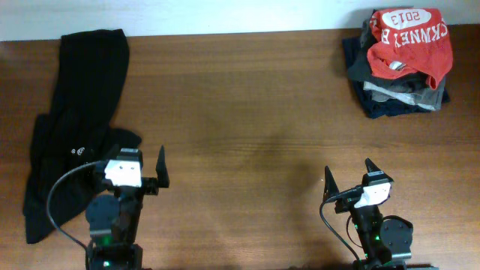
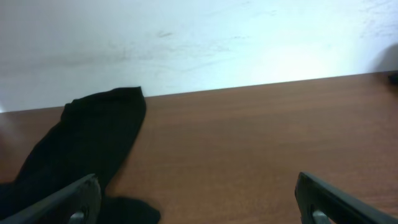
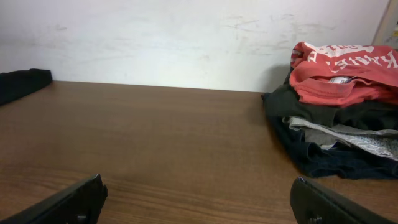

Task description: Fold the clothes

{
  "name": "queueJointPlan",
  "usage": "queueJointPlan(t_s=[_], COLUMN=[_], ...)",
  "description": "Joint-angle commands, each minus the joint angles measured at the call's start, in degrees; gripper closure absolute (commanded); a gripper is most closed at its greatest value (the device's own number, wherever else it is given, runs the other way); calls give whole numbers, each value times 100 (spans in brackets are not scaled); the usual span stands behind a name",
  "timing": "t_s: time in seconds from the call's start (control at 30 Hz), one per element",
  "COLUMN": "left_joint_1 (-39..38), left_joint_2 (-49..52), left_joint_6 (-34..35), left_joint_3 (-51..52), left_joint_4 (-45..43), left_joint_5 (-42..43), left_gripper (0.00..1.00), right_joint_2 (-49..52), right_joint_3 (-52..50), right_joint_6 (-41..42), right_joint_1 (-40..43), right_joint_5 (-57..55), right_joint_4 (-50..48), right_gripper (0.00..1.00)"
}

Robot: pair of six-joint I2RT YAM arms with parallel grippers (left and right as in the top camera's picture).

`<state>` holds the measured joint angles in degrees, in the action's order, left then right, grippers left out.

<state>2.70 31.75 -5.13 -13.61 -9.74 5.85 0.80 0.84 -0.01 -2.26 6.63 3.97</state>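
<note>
1. Overhead view: the red-orange T-shirt (image 1: 409,41) lies crumpled at the far right corner of the table (image 1: 247,112). It sits on top of a stack of folded clothes (image 1: 401,94) in dark and grey cloth, with its white lettering and "2013" facing up.
2. The right gripper (image 1: 349,174) is at the near edge on the right side, with its jaws spread wide and nothing between them. The T-shirt is well apart from it, straight ahead and a little to its right, with bare wood between the two.
3. The left gripper (image 1: 136,156) is at the near edge on the left side. Its jaws are also wide apart and hold nothing. The T-shirt lies diagonally across the table from it, at the far opposite corner.
4. A long black garment (image 1: 75,112) stretches down the left side of the table. Its lower part lies just beside or under the left gripper's outer finger; contact cannot be told.
5. Right wrist view: both dark fingertips frame the bottom corners, and the T-shirt (image 3: 348,74) shows at the upper right, draped over the stack (image 3: 336,143) against the pale wall (image 3: 155,37).
6. Left wrist view: the gaping fingers sit low in the picture, and the black garment (image 2: 87,143) runs from the far left towards the left finger. The T-shirt does not show here.
</note>
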Motion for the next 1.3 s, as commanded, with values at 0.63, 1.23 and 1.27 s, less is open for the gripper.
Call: queueJointPlan(t_s=[0.63,1.23,1.27], left_joint_1=[509,496,490], left_joint_2=[-1797,-3110,-3152], left_joint_6=[-96,-92,-92], left_joint_3=[1309,1309,1309], left_joint_4=[-37,1344,1340], left_joint_5=[732,695,699], left_gripper=[1,1,1], right_joint_2=[-61,-61,-61], right_joint_3=[-52,-52,-52], right_joint_6=[52,52,52], right_joint_1=[-35,-35,-35], right_joint_5=[-92,-92,-92], right_joint_4=[2,2,2], right_gripper=[1,2,1])
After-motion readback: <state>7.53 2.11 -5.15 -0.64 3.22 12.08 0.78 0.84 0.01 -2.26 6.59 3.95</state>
